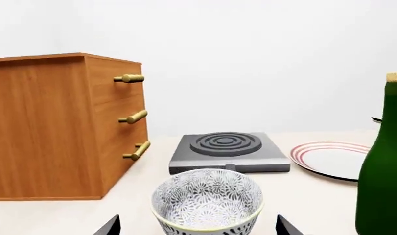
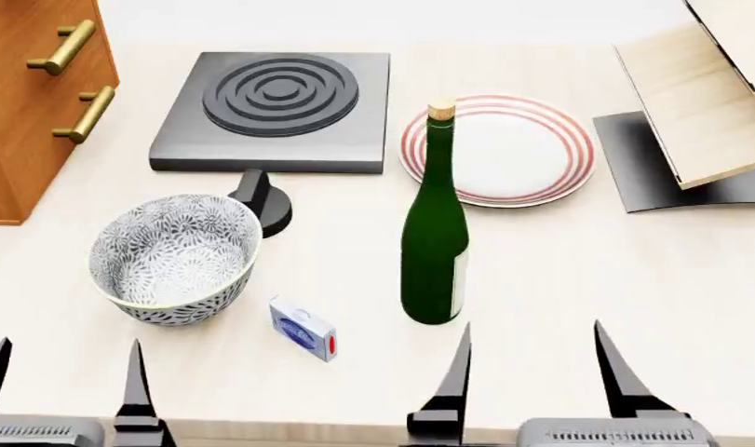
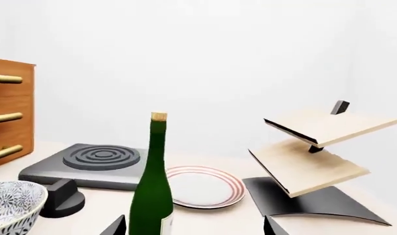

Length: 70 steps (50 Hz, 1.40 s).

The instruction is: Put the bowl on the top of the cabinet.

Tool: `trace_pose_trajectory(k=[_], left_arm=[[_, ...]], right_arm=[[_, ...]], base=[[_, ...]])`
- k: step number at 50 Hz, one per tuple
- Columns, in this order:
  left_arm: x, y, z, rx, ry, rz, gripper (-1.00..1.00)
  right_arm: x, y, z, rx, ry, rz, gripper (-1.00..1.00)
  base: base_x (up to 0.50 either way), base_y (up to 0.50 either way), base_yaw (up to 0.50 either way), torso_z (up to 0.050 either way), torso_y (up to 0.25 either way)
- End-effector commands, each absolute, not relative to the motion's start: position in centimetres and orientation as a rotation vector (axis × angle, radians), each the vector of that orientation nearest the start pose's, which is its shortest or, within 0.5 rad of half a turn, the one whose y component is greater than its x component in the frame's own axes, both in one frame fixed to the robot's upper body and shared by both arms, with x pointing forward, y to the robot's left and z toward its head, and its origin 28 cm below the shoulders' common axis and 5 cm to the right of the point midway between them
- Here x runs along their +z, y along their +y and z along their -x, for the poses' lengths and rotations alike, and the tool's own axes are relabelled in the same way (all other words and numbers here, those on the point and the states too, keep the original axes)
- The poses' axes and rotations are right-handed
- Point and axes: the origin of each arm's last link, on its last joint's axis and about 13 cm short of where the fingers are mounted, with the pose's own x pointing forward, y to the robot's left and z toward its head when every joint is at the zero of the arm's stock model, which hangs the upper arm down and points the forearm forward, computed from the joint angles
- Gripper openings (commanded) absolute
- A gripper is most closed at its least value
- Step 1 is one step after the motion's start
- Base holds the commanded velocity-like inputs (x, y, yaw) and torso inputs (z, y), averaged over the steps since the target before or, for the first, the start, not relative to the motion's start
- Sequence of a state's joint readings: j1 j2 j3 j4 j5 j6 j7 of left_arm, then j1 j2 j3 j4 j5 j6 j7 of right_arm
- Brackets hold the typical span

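Both grippers sit at the bottom edge of the head view, fingers pointing up the frame and spread apart, holding nothing. Left gripper (image 2: 64, 386) is at the lower left, right gripper (image 2: 536, 372) at the lower centre-right.

Just above and a little right of the left gripper stands the bowl (image 2: 175, 256), upright on the pale table (image 2: 600, 279), apart from the fingertips. In the left wrist view the bowl (image 1: 207, 200) fills the lower centre, between the 2 dark fingertips showing at the bottom edge.

At the upper left of the head view is the cabinet (image 2: 30, 102), its brass handles facing right; the left wrist view shows its flat top and 3 handles at the left of the frame. Right of it lies a grey hotplate (image 2: 276, 110), with a black knob (image 2: 262, 198) just beside the bowl. A small blue and white box (image 2: 303, 329) lies at the bowl's lower right. A green bottle (image 2: 435, 233) stands at centre, above the right gripper, with a red-ringed plate (image 2: 526, 149) behind it and a pale wooden rack (image 2: 707, 93) at the upper right.
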State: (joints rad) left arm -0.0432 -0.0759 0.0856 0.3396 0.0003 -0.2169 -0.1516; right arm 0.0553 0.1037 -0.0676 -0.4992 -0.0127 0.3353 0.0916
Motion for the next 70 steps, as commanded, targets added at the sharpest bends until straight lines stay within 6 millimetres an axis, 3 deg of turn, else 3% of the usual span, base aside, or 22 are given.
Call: trace_pose_trajectory(k=[1, 30, 70], left_arm=[[10.31, 20.35, -21.62, 0.076, -0.227, -0.069, 1.00], [10.70, 20.11, -21.40, 0.070, -0.247, -0.077, 1.00], [10.86, 20.22, -21.14, 0.071, -0.254, -0.080, 1.00]], right_arm=[[13.32, -10.55, -20.93, -0.038, -0.283, 0.100, 1.00], [12.80, -10.84, -21.10, -0.033, -0.291, 0.108, 1.00], [12.58, -10.76, -21.06, -0.013, -0.293, 0.096, 1.00]], base=[[0.00, 0.00, 0.00, 0.000, 0.000], [0.00, 0.17, 0.00, 0.000, 0.000], [0.00, 0.39, 0.00, 0.000, 0.000]])
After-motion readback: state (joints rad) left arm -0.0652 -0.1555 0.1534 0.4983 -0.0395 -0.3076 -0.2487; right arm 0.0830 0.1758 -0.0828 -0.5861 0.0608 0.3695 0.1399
